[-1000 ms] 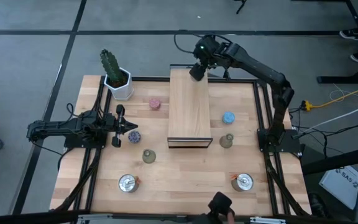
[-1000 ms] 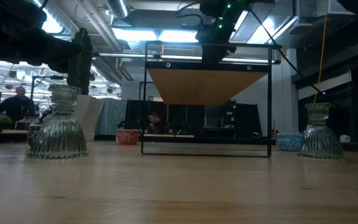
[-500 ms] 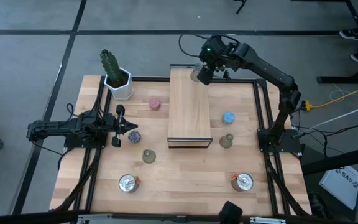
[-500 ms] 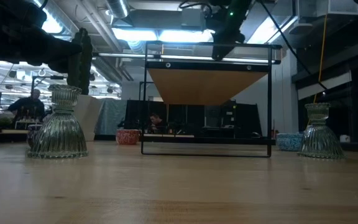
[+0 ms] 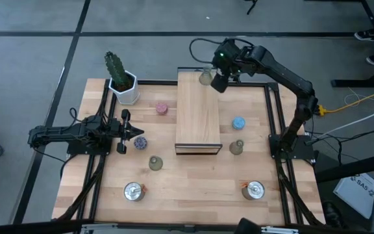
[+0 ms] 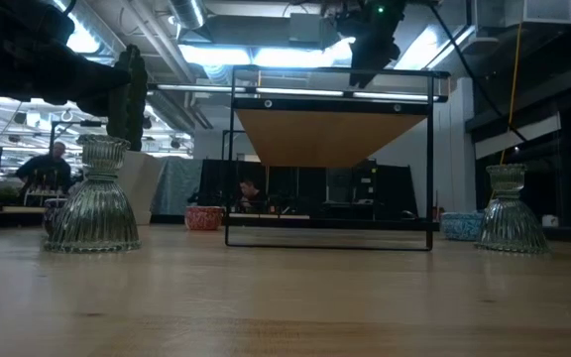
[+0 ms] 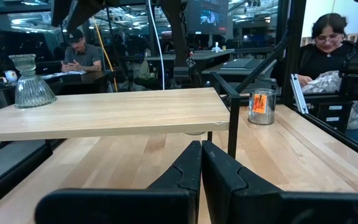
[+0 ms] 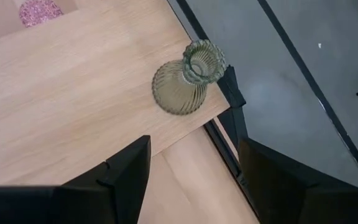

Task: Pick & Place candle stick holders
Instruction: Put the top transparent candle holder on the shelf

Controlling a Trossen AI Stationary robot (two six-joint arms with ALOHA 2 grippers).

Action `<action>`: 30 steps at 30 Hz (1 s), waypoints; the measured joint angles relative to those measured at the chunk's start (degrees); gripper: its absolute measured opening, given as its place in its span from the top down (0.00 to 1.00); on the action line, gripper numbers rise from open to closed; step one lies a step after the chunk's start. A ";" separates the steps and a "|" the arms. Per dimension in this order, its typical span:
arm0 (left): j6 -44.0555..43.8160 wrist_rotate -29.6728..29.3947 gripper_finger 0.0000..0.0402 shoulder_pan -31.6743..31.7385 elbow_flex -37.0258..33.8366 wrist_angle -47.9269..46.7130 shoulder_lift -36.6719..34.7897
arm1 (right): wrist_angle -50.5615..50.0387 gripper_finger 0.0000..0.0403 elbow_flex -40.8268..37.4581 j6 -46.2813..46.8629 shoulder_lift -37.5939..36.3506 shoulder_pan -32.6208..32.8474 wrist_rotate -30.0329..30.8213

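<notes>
High view: left gripper (image 5: 137, 132) rests pressed together near the tabletop's left edge, beside the purple holder (image 5: 139, 141). Right gripper (image 5: 219, 82), fingers spread and empty, hangs just beside the green holder (image 5: 204, 77) on the board's (image 5: 197, 114) far right corner.

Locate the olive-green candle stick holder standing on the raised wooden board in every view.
High view: olive-green holder at the wooden board's far right corner, beside the right gripper.
Low view: not visible; only the board's underside shows.
Left wrist view: on the board's far corner.
Right wrist view: at the board's corner, beyond the open fingers.
Shared landmark: the board.
</notes>
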 joint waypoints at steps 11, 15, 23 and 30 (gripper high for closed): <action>0.00 0.00 0.99 0.01 0.00 0.00 0.01 | -1.92 0.40 0.00 -0.04 -0.05 1.49 -0.02; 0.00 0.00 0.99 0.00 -0.02 0.00 0.00 | -2.27 0.40 0.00 -0.07 -0.05 2.26 -0.01; 0.00 0.00 0.98 -0.01 -0.02 0.00 0.01 | -2.33 0.40 -0.12 0.45 -0.05 3.45 0.03; 0.00 0.00 0.98 0.01 -0.02 0.00 -0.01 | -3.13 0.40 -2.53 1.46 -0.03 4.04 -0.06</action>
